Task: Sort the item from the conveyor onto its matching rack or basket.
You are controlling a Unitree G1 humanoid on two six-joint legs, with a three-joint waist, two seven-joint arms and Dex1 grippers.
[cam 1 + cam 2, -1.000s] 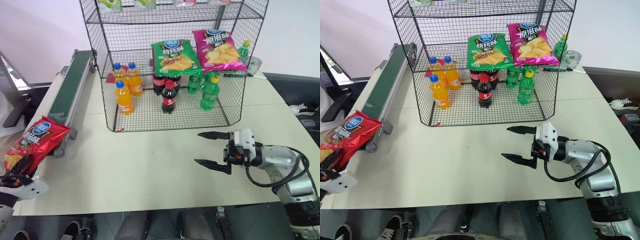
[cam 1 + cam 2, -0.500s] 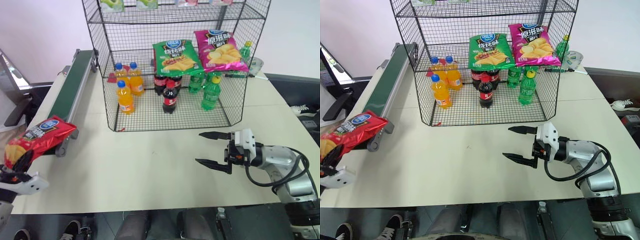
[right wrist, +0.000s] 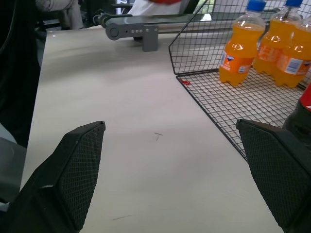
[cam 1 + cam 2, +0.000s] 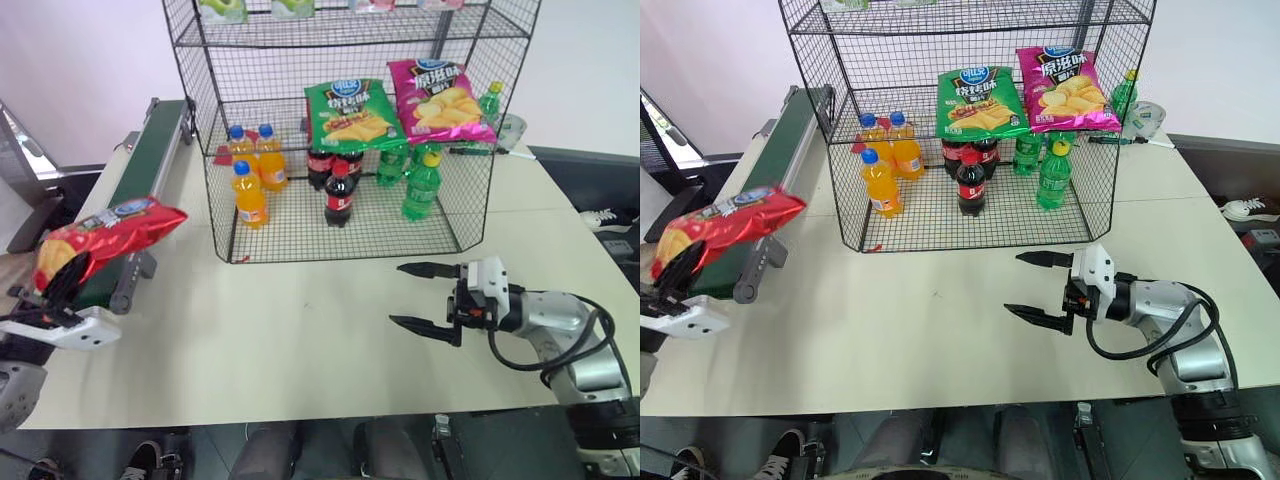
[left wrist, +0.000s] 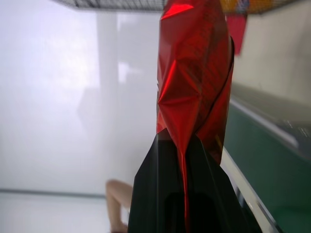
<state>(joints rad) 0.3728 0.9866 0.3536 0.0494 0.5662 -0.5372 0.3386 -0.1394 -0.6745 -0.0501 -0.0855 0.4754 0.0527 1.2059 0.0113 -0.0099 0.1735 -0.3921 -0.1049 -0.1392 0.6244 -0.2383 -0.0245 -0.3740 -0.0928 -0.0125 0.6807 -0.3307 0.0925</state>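
Red crisp bag (image 4: 108, 229): we hold it pinched in our left gripper (image 4: 55, 292), clear above the conveyor (image 4: 135, 190) end. Pick-up done; carrying to the black wire rack (image 4: 350, 120), beside the green and magenta bags, remains. Right gripper (image 4: 420, 297): spread wide, empty.
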